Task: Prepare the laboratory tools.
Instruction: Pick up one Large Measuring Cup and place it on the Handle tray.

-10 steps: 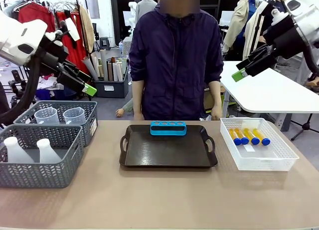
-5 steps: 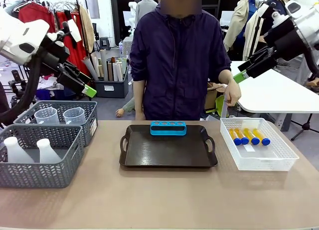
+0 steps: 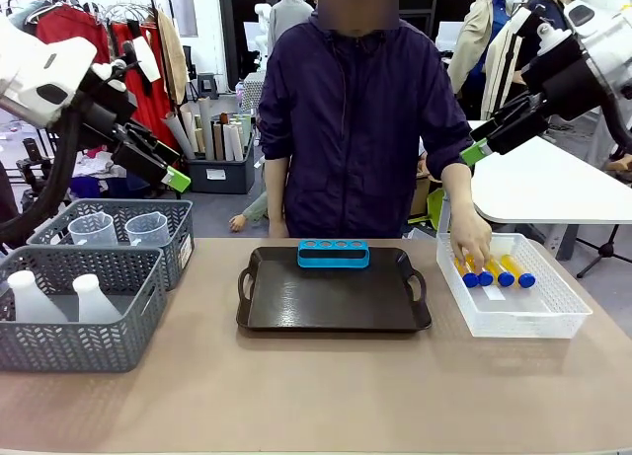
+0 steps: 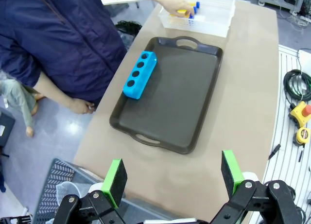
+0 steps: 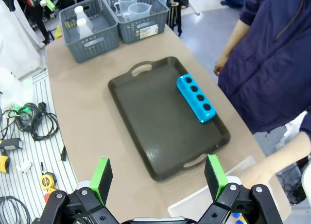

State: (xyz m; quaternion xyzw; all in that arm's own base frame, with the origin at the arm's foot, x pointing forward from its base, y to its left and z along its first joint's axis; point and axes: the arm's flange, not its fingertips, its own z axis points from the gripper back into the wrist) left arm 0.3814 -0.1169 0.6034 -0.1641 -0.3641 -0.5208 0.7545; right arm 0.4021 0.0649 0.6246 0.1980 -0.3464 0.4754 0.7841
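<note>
Front view, tubes: small amber tubes with blue caps (image 3: 499, 269) lie side by side in the white mesh basket (image 3: 553, 312) at the table's right end. I count four caps.
Person's hand: the hand (image 3: 472, 244) reaches down into that basket with its fingers on the leftmost tubes. Whether any tube is gripped I cannot tell.
Beakers: two clear plastic measuring beakers (image 3: 97, 228) stand in the farther grey basket (image 3: 178, 240) at the left.
Flasks: two translucent white conical flasks (image 3: 32, 299) stand upright in the nearer grey basket (image 3: 109, 346), just in front.
Tray: a dark handled tray (image 3: 336, 302) sits mid-way along the brown table (image 3: 316, 396), and a blue four-hole rack (image 3: 334, 254) lies along its far edge.
Left gripper: the left gripper (image 4: 173, 171) hangs high above the grey baskets, its fingers spread wide with nothing between them.
Right gripper: the right gripper (image 5: 158, 172) hangs in the air on the right, higher than the hand, its fingers parted and empty.
</note>
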